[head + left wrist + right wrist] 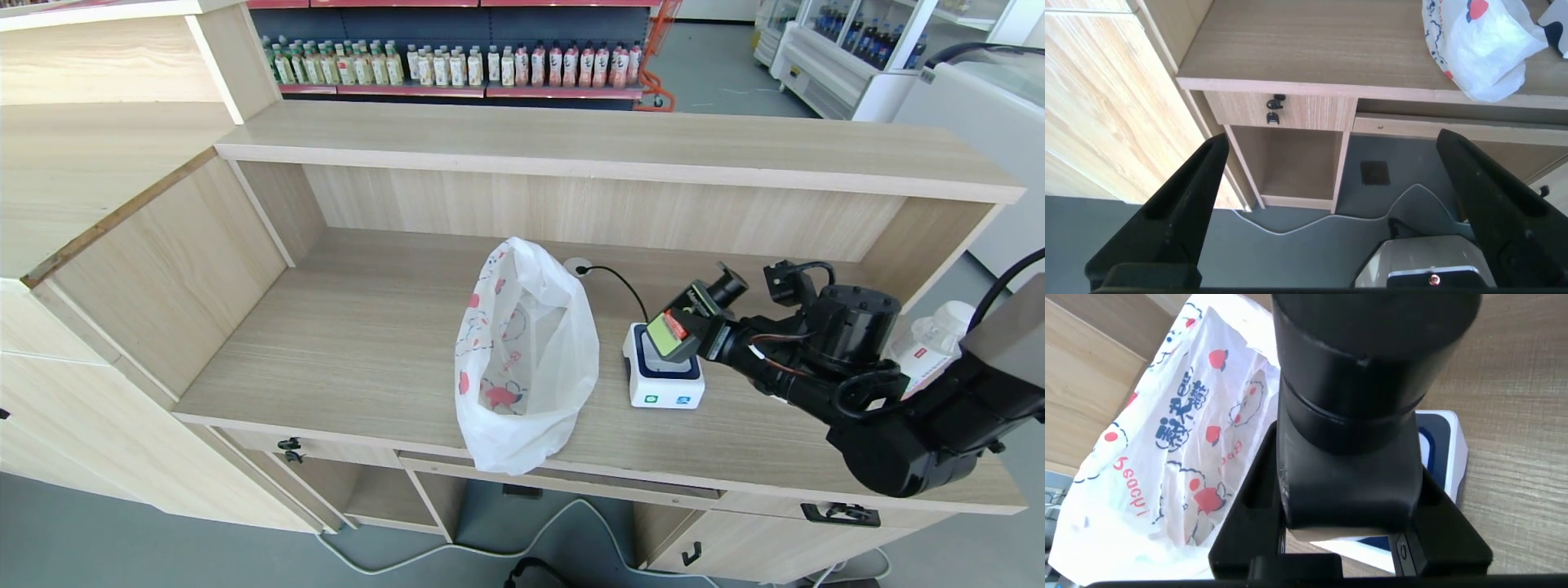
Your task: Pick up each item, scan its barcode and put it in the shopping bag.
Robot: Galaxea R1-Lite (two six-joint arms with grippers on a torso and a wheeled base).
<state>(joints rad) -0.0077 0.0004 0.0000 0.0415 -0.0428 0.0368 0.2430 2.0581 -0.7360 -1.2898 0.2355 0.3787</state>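
Note:
My right gripper [684, 327] is shut on a dark cylindrical item [709, 304] with a green and red face, held just above the white and blue scanner [663, 384]. In the right wrist view the black item [1360, 416] sits between the fingers of the right gripper [1347, 539], over the scanner [1444, 449]. The white shopping bag [522, 359] with red prints stands open just left of the scanner, on the counter. My left gripper [1339, 212] hangs open and empty out past the counter's front edge, with the bag [1478, 41] farther off.
A white bottle [935, 343] stands on the counter's right end behind my right arm. A black cable [620, 286] runs from the scanner to a hole in the counter. A raised shelf and side walls enclose the counter [359, 327]. Drawers and an open cubby [1290, 163] lie beneath.

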